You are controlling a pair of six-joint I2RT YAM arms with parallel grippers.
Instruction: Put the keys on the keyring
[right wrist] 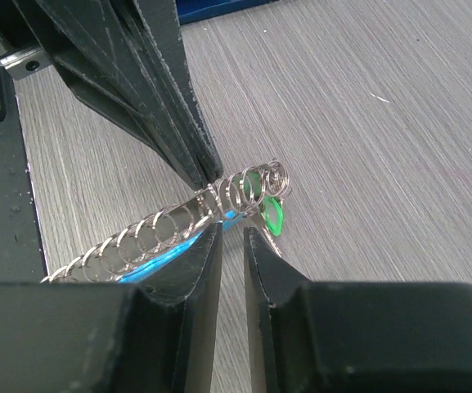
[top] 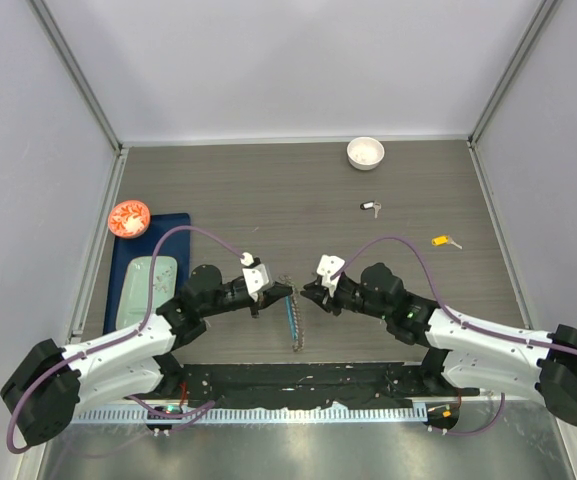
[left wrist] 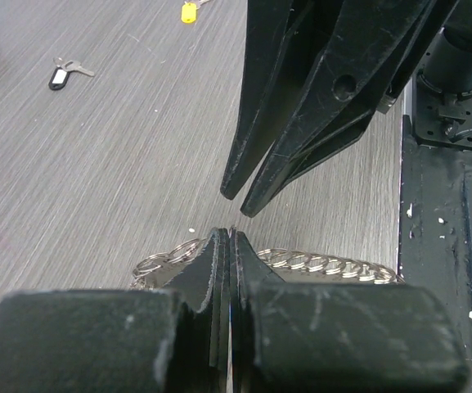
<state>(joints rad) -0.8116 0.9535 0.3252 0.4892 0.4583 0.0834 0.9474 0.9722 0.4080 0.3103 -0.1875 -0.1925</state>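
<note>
The keyring [top: 294, 318], a loop of silver links with a blue segment [right wrist: 167, 255], is held up off the table between my grippers. My left gripper [top: 274, 293] is shut on its chain [left wrist: 334, 264]; in the right wrist view its fingertips [right wrist: 201, 168] pinch the links. A green-tagged key [right wrist: 274, 216] hangs at the loop's end. My right gripper [right wrist: 232, 231] is slightly open and empty, its tips just short of the chain and the green tag. A black-tagged key [top: 370, 207] and a yellow-tagged key [top: 445, 241] lie loose farther back; both also show in the left wrist view, the black one [left wrist: 59, 76] and the yellow one [left wrist: 189, 12].
A small white bowl [top: 365, 152] stands at the back of the table. A blue mat [top: 168, 232] at the left carries a pale tray [top: 146, 283] and a red dish [top: 128, 217]. The black base rail [top: 298, 385] runs along the near edge.
</note>
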